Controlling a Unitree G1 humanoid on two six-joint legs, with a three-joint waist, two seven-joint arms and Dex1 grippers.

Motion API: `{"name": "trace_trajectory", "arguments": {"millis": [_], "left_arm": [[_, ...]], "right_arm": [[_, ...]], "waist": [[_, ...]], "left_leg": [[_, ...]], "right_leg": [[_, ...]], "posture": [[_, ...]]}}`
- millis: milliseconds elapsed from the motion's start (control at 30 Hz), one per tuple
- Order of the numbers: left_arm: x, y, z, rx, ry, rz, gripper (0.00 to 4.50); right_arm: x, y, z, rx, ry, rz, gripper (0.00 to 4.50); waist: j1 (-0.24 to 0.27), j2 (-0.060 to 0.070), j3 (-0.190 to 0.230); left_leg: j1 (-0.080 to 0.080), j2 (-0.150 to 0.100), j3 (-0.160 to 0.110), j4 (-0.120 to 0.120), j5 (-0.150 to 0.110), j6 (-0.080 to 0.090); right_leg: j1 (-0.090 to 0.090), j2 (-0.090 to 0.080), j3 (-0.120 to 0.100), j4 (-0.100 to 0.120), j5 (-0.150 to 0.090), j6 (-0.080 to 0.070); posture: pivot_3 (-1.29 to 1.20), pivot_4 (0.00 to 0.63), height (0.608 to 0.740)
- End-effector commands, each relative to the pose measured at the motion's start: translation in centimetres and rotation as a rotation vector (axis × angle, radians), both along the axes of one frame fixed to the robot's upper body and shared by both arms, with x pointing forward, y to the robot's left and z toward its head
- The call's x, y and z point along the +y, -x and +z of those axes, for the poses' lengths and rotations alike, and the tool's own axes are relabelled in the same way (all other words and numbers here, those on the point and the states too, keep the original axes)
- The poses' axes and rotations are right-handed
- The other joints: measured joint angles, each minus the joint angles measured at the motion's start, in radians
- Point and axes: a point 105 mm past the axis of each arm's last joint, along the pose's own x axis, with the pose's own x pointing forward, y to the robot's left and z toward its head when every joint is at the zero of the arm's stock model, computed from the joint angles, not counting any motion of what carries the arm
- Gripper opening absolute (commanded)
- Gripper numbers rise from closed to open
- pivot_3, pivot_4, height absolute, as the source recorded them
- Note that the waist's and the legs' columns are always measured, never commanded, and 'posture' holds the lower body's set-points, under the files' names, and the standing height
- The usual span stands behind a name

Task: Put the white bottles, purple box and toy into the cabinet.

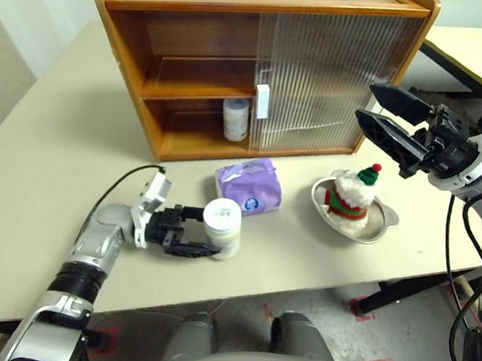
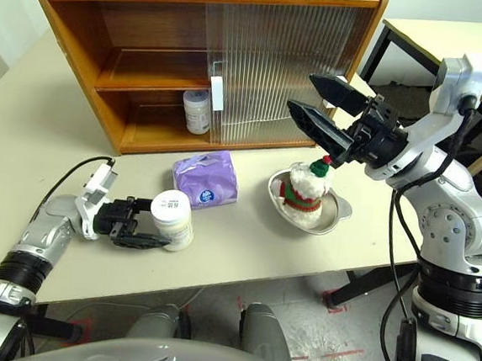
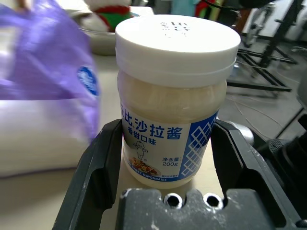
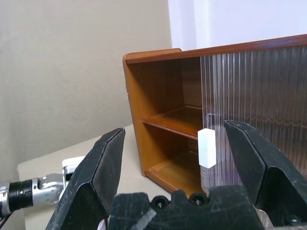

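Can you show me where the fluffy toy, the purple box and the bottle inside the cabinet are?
toy [image 1: 351, 199], left eye view, white body.
purple box [image 1: 249, 184], left eye view, top face.
bottle in cabinet [image 1: 235, 121], left eye view, label.

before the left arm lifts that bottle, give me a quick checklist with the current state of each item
1. Left tool around the white bottle: ok, a finger on each side of the body, below the cap.
2. Fingers pressed firmly on the bottle: cannot tell; they sit at its sides.
3. Bottle upright on the table: ok.
4. Purple box beside the bottle, close: ok, apart from it.
5. Cabinet left half open: ok, and another white bottle already stands on the lower level.
6. Right tool out of the way: ok, open and raised above the toy in its dish.
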Motion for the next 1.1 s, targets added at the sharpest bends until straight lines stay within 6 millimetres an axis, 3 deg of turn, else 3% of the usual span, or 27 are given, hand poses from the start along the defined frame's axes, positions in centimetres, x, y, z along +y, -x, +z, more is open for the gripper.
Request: {"name": "trace_trajectory", "arguments": {"millis": [33,233,467,600,767,1100], "left_arm": [[0.9,-0.4,1.8,-0.036,0.018,0.037,3.08],[2.6,-1.2,3.0,-0.024,0.035,0.150,3.08],[4.8,-5.3,5.7,-0.064,0.133,0.471,3.08],[4.6,-7.0,6.3,-0.099,0.148,0.585,3.08],[4.2,-8.9,5.4,-0.091,0.124,0.757,3.08],[4.1,-10.5,2.9,-0.071,0.077,0.998,3.08]], "right_arm": [[0.3,-0.1,0.0,-0.007,0.004,0.014,4.50],[0.4,-0.3,-0.2,-0.004,0.000,0.026,4.50],[0.7,-0.4,-0.4,-0.001,-0.007,0.032,4.50],[0.7,-0.4,-0.4,0.000,-0.007,0.032,4.50],[0.6,-0.4,-0.5,0.002,-0.005,0.027,4.50],[0.3,-0.2,-0.9,0.009,0.002,0.010,4.50]], "waist": [[0.001,0.000,0.000],[0.004,0.000,0.000],[0.007,0.000,0.000],[0.013,-0.001,0.000],[0.019,-0.001,0.000],[0.023,-0.001,0.000]], "left_leg": [[0.000,0.000,0.000,0.000,0.000,0.000],[0.000,0.000,0.000,0.000,0.000,0.000],[0.000,0.000,0.000,0.000,0.000,0.000],[0.000,-0.001,0.000,0.000,0.000,0.000],[-0.001,-0.002,0.000,0.000,0.000,0.000],[-0.001,-0.002,0.000,0.000,-0.001,-0.002]], "right_leg": [[0.000,0.000,0.000,0.000,0.000,0.000],[0.000,0.000,0.000,0.000,0.000,0.000],[0.000,-0.001,0.000,0.000,0.001,0.000],[0.000,-0.001,0.000,0.000,0.002,0.000],[0.000,-0.002,0.000,0.000,0.003,0.001],[0.000,-0.002,0.000,0.000,0.004,0.000]], "posture": [[-0.08,0.000,0.740],[-0.07,0.000,0.740],[-0.07,0.000,0.740],[-0.07,0.000,0.740],[-0.08,0.000,0.740],[-0.10,0.000,0.740]]}}
